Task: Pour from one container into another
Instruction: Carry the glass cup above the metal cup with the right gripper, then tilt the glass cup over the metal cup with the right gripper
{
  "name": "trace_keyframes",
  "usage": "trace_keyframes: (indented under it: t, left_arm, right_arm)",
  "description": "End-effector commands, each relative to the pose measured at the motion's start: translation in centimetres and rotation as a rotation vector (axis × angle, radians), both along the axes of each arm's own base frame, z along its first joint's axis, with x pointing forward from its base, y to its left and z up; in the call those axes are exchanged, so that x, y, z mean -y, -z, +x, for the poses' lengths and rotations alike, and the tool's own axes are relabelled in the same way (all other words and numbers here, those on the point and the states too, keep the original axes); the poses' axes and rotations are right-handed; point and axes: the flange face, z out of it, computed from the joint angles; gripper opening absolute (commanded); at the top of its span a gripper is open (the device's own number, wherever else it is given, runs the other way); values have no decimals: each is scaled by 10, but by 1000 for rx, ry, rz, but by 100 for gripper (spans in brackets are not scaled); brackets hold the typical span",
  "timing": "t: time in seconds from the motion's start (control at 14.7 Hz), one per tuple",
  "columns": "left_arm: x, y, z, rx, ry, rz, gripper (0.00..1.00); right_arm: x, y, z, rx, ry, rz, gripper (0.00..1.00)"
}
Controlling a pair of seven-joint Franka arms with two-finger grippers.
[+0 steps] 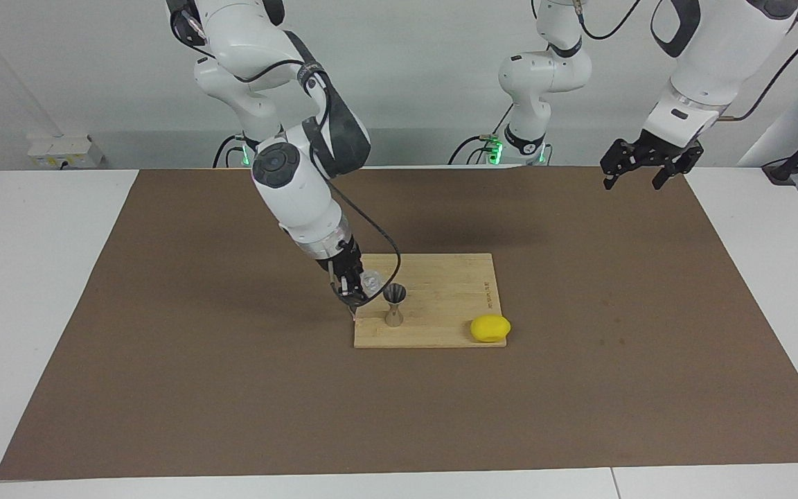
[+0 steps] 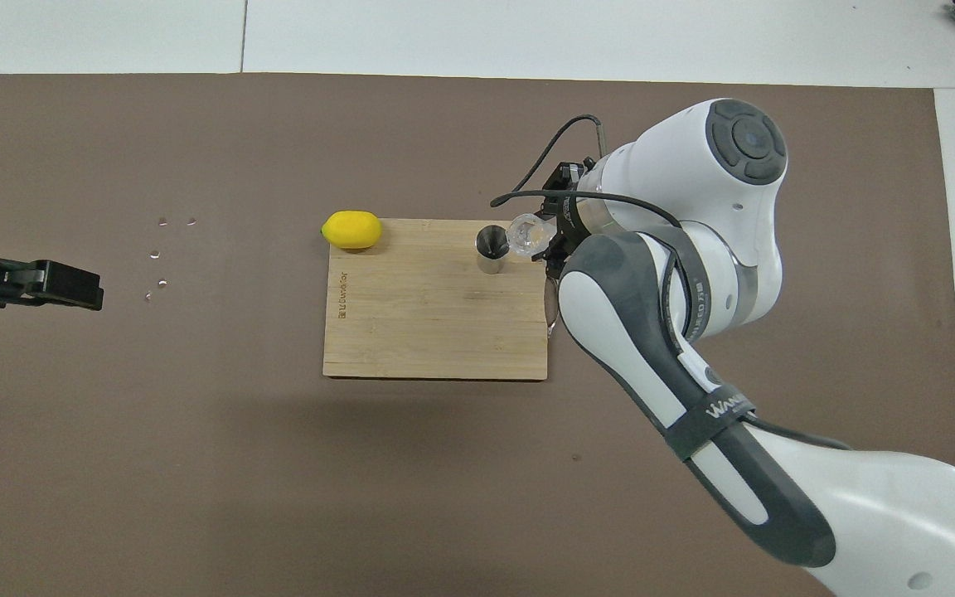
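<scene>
Right gripper point(image 1: 357, 285), arm slanted down, clenched on tilted glass tumbler point(image 1: 370, 281) just beside upright jigger point(image 1: 394, 304) at cutting board point(image 1: 440, 277) edge; lemon point(image 1: 490, 328) on board corner; left gripper point(image 1: 641, 166) released, waiting raised over bare mat point(image 1: 648, 291)

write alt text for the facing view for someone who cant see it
The right gripper holds a small clear glass tipped toward a metal jigger standing on a wooden cutting board. A lemon rests at the board's corner farthest from the robots, toward the left arm's end. The left gripper waits, jaws open, over the brown mat.
</scene>
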Motion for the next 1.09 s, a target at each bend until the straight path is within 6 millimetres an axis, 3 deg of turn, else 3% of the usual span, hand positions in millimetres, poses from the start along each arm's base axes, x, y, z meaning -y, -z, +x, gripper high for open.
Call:
trace_keyframes:
  t: [0.0, 0.48, 0.68, 0.81, 1.02]
  left_arm:
    - [1, -4, -6, -6, 10, 4, 100]
    - [4, -12, -9, -6, 21, 4, 100]
    - [1, -18, -12, -23, 15, 5, 100]
    - [1, -33, -14, -17, 16, 6, 100]
    - [3, -31, -14, -15, 17, 7, 100]
  right_arm:
    - [-6, -4, 13, -4, -11, -33, 0]
    - [-30, -15, 13, 8, -81, -96, 0]
    - [-35, -18, 11, 22, -107, -137, 0]
    - [-41, -21, 10, 26, -129, -170, 0]
    - [-40, -25, 12, 45, -142, -199, 0]
